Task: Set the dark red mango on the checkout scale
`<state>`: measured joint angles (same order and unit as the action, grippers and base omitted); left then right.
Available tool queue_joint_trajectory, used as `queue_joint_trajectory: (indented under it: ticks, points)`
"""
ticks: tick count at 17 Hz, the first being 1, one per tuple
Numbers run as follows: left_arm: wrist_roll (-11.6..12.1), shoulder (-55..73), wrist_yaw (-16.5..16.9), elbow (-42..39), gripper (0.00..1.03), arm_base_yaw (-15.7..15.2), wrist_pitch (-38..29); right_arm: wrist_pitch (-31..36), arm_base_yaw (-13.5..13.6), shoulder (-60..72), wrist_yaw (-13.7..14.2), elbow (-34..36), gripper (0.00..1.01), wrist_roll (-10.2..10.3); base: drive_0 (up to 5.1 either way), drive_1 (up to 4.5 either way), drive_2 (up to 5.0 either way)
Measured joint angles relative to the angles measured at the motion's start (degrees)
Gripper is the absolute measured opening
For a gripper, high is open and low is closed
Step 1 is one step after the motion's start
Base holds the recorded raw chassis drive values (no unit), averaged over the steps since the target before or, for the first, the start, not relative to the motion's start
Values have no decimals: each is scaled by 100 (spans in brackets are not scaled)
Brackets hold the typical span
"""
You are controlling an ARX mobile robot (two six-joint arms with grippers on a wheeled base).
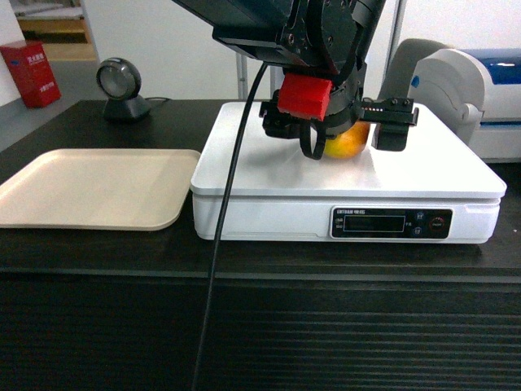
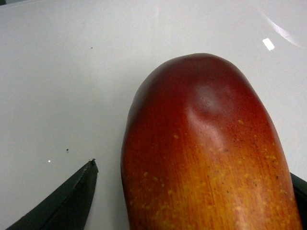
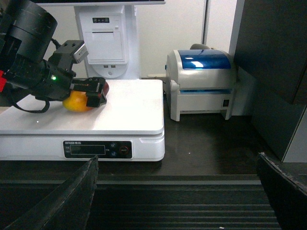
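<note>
The dark red mango (image 1: 348,143) lies on the white scale's platform (image 1: 423,175), red on top and orange-yellow below. My left gripper (image 1: 338,134) hangs over it, open, with one finger on each side. In the left wrist view the mango (image 2: 206,158) fills the lower centre and right of the frame, and a strip of bare white platform separates it from the left finger (image 2: 67,201). The right wrist view shows the mango (image 3: 76,102) on the scale (image 3: 134,120), partly hidden by the left arm. My right gripper (image 3: 177,191) is open and empty, low in front of the checkout's ribbed front (image 3: 177,206).
A flat beige tray (image 1: 89,187) lies left of the scale on the dark counter (image 1: 98,252). A round barcode scanner (image 1: 122,85) stands behind it. A blue-topped label printer (image 3: 201,81) sits right of the scale. A black cable (image 1: 228,204) hangs across the scale's front.
</note>
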<state>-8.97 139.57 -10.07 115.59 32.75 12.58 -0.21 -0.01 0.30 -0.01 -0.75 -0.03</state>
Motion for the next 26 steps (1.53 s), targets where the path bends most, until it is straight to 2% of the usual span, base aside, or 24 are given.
queue_joint_trajectory:
  ticks: [2, 6, 8, 9, 10, 12, 15, 19, 20, 21, 23, 24, 25, 26]
  points:
    - [2, -33, -2, -37, 97, -11, -92, 2, 0, 0, 0, 0, 98, 0, 0, 0, 0]
    - [103, -544, 7, -479, 98, -26, -610, 0, 0, 0, 0, 0, 98, 0, 0, 0, 0]
    - [146, -1040, -2, -688, 98, -28, -1010, 0, 0, 0, 0, 0, 98, 0, 0, 0, 0]
    - [146, -1342, 96, -894, 98, -33, -1368, 0, 0, 0, 0, 0, 98, 0, 0, 0, 0]
    - [149, -1744, 232, -1213, 98, -46, -1718, 0, 0, 0, 0, 0, 98, 0, 0, 0, 0]
    - [260, -2608, 245, -2068, 98, -101, -2581, 0, 0, 0, 0, 0, 98, 0, 0, 0, 0]
    - [610, -3956, 216, -3482, 98, -302, -3364, 0, 0, 0, 0, 0, 98, 0, 0, 0, 0]
    - [951, -5949, 122, -5095, 98, -1051, -3351, 0, 0, 0, 0, 0, 98, 0, 0, 0, 0]
    - [935, -6806, -566, -5678, 84, -1399, -2667, 2, 0, 0, 0, 0, 98, 0, 0, 0, 0]
    - [935, -7558, -382, -6498, 71, -1801, -2621, 0, 0, 0, 2, 0, 98, 0, 0, 0, 0]
    - [931, -8537, 131, -7469, 55, -2455, -2455, 2, 0, 0, 0, 0, 98, 0, 0, 0, 0]
    - [922, -9103, 531, -7962, 46, -2883, -2317, 2, 0, 0, 0, 0, 98, 0, 0, 0, 0]
    - [922, -9554, 776, -8360, 38, -3180, -2299, 0, 0, 0, 0, 0, 98, 0, 0, 0, 0]
    - [918, -10008, 857, -8776, 29, -3322, -2385, 0, 0, 0, 0, 0, 98, 0, 0, 0, 0]
